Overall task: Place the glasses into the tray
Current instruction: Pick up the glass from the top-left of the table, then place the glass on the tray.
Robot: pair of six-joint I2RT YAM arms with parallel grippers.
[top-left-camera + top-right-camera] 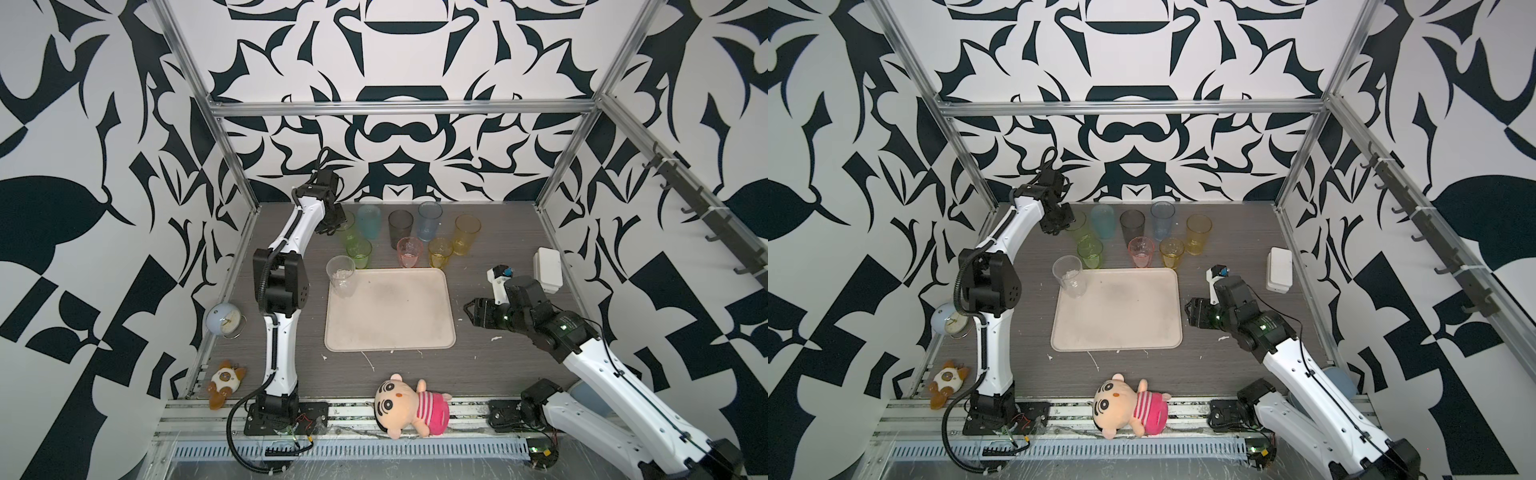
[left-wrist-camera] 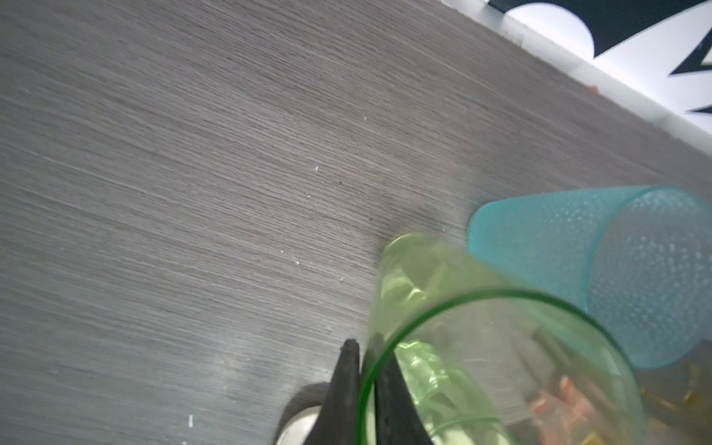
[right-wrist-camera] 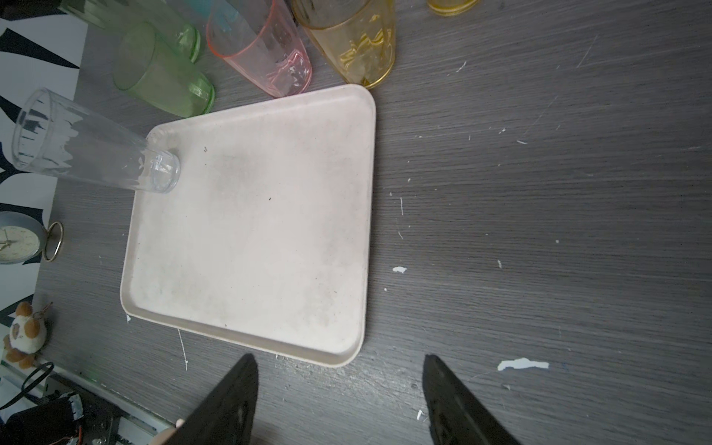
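The left gripper (image 1: 335, 221) is at the back left of the table (image 1: 490, 357), closed on the rim of the tall green glass (image 1: 350, 237). In the left wrist view its two black fingers (image 2: 346, 370) pinch the glass wall between them, one outside and one inside the tall green glass (image 2: 408, 277). The teal glass (image 2: 578, 262) stands just beside it. Whether the green glass's base rests on the table I cannot tell. The right gripper (image 1: 468, 314) hovers near the right edge of the tray (image 1: 390, 324). In the right wrist view its jaws are spread wide with nothing between them and only bare table under the right gripper (image 3: 339, 358). The tray lies in the middle of the table and holds one glass, the clear glass (image 1: 340, 276), upright in its far-left corner. The rest stand on the table behind the tray. In the back row, past the tall green glass, come the teal glass (image 1: 369, 222), the grey glass (image 1: 400, 228), the blue glass (image 1: 429, 221) and the tall yellow glass (image 1: 466, 235). In front of them, just off the tray's far edge, are the short green glass (image 1: 359, 252), the pink glass (image 1: 409, 251) and the short yellow glass (image 1: 440, 251).
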